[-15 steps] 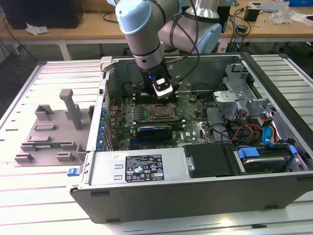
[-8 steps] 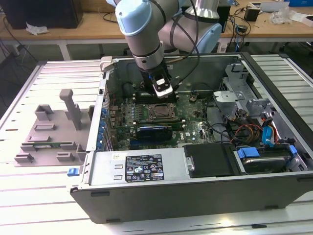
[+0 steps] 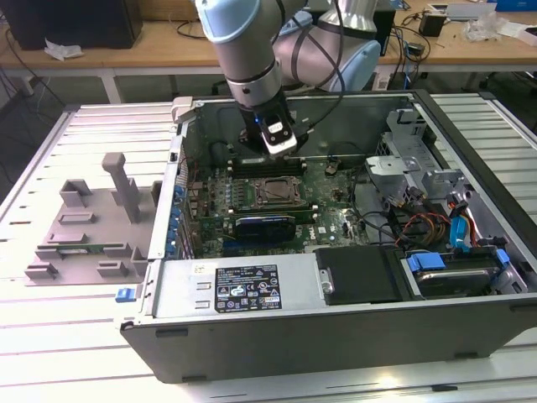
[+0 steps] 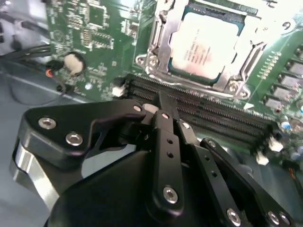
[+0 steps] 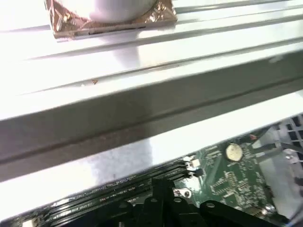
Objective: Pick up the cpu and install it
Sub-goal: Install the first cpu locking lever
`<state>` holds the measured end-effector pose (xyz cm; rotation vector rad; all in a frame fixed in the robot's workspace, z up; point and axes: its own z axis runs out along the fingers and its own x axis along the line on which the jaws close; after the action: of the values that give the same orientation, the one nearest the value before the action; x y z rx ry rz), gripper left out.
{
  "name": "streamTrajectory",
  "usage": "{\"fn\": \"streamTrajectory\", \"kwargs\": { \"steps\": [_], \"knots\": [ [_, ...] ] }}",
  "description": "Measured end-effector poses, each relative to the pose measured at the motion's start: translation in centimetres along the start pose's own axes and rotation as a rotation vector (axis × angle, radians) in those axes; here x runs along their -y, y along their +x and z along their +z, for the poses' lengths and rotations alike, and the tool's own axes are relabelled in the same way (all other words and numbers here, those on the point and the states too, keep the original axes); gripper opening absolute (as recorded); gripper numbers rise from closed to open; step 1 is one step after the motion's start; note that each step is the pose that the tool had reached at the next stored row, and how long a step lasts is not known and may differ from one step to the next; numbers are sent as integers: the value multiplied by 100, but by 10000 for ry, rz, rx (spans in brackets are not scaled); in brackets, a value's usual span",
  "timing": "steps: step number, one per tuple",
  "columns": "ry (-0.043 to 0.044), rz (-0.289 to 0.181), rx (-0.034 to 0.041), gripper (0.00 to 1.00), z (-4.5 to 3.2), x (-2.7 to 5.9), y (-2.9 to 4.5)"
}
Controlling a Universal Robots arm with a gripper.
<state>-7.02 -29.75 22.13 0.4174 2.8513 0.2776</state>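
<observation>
The cpu (image 4: 206, 45), a silver-grey square chip, lies flat inside the metal socket frame (image 4: 161, 52) on the green motherboard. In the exterior view the cpu (image 3: 275, 193) sits mid-board inside the open computer case. My gripper (image 4: 161, 101) hangs over the black memory slots (image 4: 203, 116) just beside the socket, apart from the chip. Its black fingers meet at the tips and hold nothing. The exterior view places the gripper (image 3: 277, 143) above the board's far side, and the first wrist view catches the gripper (image 5: 161, 198) over the same slots.
The case wall (image 5: 142, 118) rises close behind the gripper. A long black expansion card (image 3: 264, 227) lies in front of the socket. Drive bays and cables (image 3: 436, 218) crowd the exterior view's right. A grey fixture (image 3: 92, 227) stands on the table at its left.
</observation>
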Motion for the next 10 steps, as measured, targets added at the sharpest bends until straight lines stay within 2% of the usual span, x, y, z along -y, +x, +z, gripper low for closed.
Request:
{"fn": "streamTrajectory", "kwargs": {
  "steps": [2, 6, 7, 8, 9, 10],
  "knots": [
    [12, 9, 9, 11, -29, -7, -6],
    [55, 5, 21, 11, -29, -7, -6],
    [184, -26, 46, 11, -29, -7, -6],
    [388, -73, 42, 11, -29, -8, -8],
    [818, -158, -20, 11, -29, -7, -9],
    [1252, -235, -132, 11, -28, -8, -11]
  ]
}}
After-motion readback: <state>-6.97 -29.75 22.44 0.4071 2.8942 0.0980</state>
